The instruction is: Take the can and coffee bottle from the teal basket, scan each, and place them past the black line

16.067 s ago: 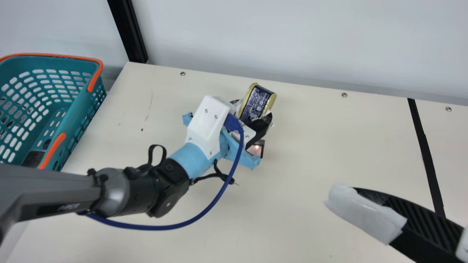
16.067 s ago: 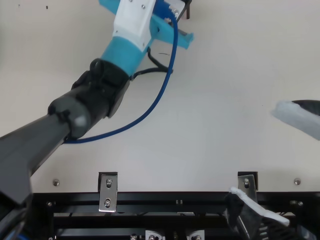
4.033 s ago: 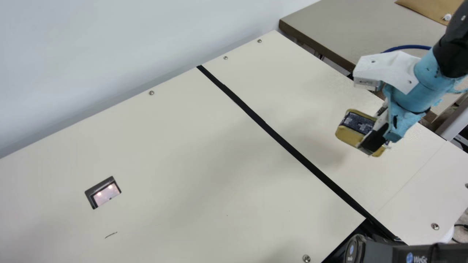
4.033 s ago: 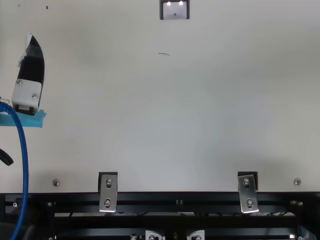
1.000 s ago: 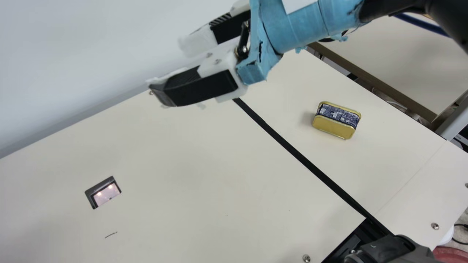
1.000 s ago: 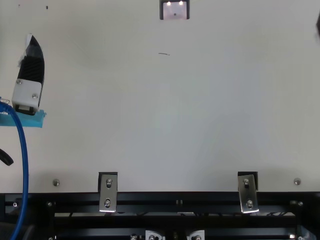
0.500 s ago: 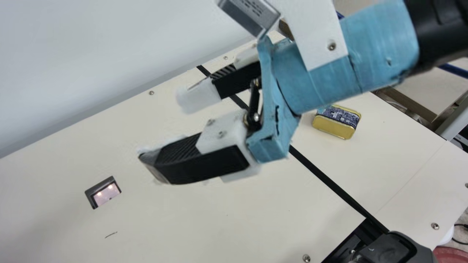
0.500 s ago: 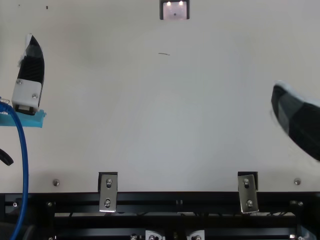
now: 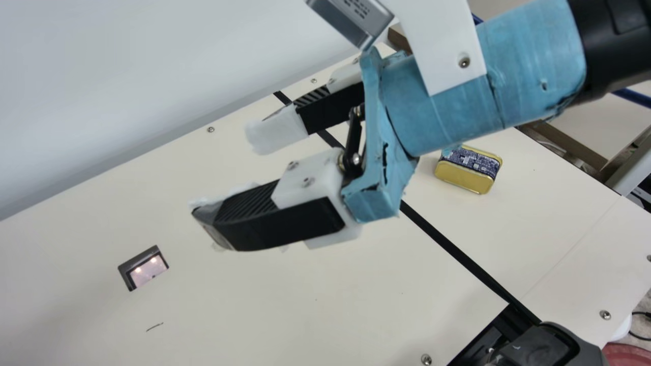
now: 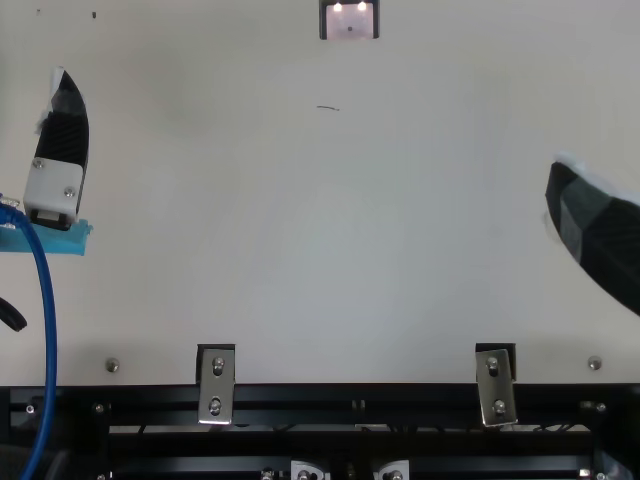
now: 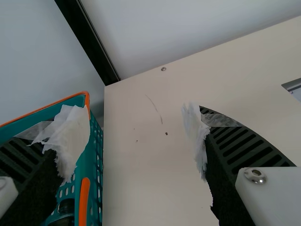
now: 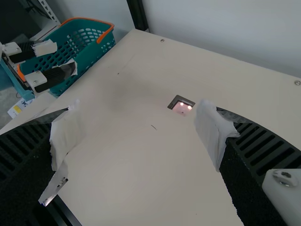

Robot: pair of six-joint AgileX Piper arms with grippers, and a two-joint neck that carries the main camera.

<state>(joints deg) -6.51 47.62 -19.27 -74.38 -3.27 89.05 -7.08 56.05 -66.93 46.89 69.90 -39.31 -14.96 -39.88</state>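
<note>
The can, gold with a dark label, rests on the table beyond the black line. My right gripper hangs over the near side of that line, its fingers apart and empty; the right wrist view also has the right gripper wide open. One finger of my left gripper shows at the top view's left edge. Beside the teal basket, the left gripper is open with nothing between its fingers. A dark rounded thing in the basket is partly hidden by a finger.
The scanner window is set into the table, left of my right gripper. A wall runs along the table's back edge. A black post stands behind the basket, and metal brackets line the front edge.
My right gripper has let go of the can past the line and swung left, staying nearly still lately. Earlier, my left gripper held the can at the scanner; it has since moved left, empty.
</note>
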